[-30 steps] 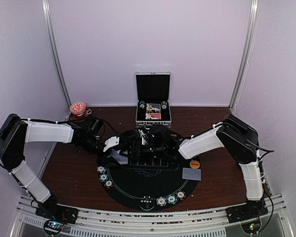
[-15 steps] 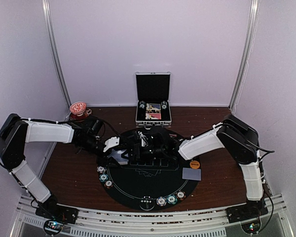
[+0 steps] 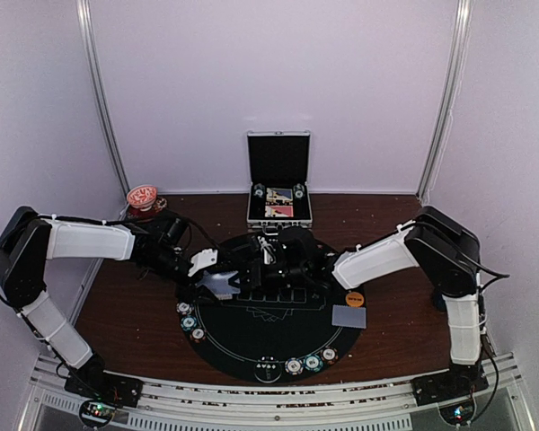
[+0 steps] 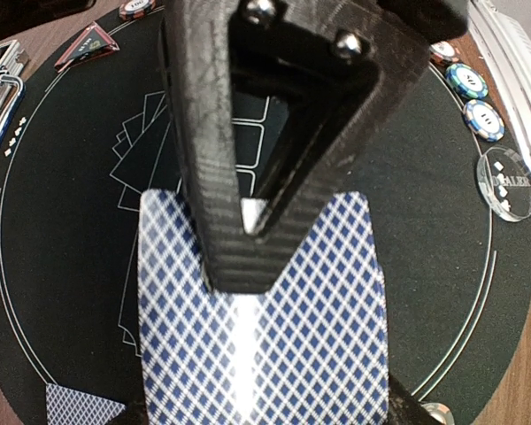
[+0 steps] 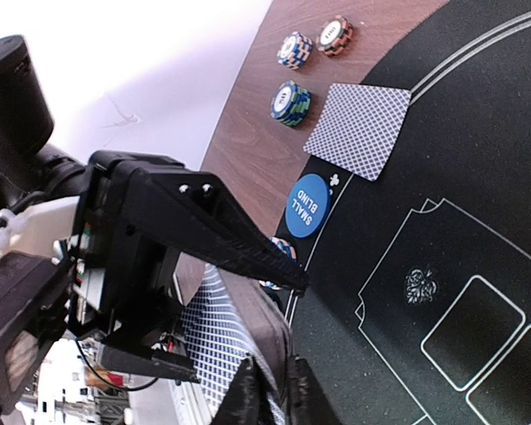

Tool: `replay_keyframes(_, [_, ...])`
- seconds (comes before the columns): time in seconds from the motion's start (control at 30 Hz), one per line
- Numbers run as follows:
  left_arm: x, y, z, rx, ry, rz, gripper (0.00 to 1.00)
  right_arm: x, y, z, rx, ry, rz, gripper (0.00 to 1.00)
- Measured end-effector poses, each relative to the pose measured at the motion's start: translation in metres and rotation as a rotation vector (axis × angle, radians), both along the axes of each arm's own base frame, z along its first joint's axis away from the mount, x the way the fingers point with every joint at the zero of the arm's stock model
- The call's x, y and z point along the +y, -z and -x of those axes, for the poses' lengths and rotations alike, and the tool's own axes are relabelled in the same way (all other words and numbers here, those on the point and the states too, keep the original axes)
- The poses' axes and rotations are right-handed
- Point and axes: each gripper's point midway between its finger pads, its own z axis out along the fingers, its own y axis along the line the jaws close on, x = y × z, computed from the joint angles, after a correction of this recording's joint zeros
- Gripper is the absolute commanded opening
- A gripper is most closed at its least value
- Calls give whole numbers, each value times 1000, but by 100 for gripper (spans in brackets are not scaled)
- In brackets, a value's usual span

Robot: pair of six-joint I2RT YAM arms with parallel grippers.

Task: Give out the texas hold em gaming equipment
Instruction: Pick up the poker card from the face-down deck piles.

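My left gripper (image 3: 212, 278) (image 4: 248, 288) is shut on a deck of playing cards (image 4: 265, 336) with blue diamond backs, held over the left part of the round black mat (image 3: 269, 334). My right gripper (image 3: 244, 273) (image 5: 279, 397) meets it from the right, its fingers open around the deck's edge (image 5: 219, 341). A blue small-blind disc (image 5: 306, 205) lies at the mat's rim, with a single card (image 5: 358, 130) and striped chips (image 5: 290, 102) beyond it. An orange disc (image 3: 355, 298) and another card (image 3: 349, 316) lie at the mat's right.
The open silver case (image 3: 279, 193) stands behind the mat with chips and cards inside. A red-and-white cup (image 3: 143, 197) sits at the back left. More chips (image 3: 305, 363) and a clear dealer button (image 4: 506, 181) line the mat's near edge.
My right gripper has drawn back slightly to the right, still open. The deck and the left gripper have stayed almost still.
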Motion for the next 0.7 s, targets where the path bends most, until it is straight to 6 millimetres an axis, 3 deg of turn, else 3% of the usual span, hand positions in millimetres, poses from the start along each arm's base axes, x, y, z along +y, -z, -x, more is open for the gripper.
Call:
replay_keyframes(0.17, [-1,0,1,4,3,4,61,-4,-5,3,9,-3,-13,0])
replay_keyframes(0.53, [-2,-1,2,11,10,14,61,-16,-17,10,32,-2,-45,0])
replay_keyframes(0.7, [-2,-1,2,12,10,15,61,-40,-34,6,18,18,-45,0])
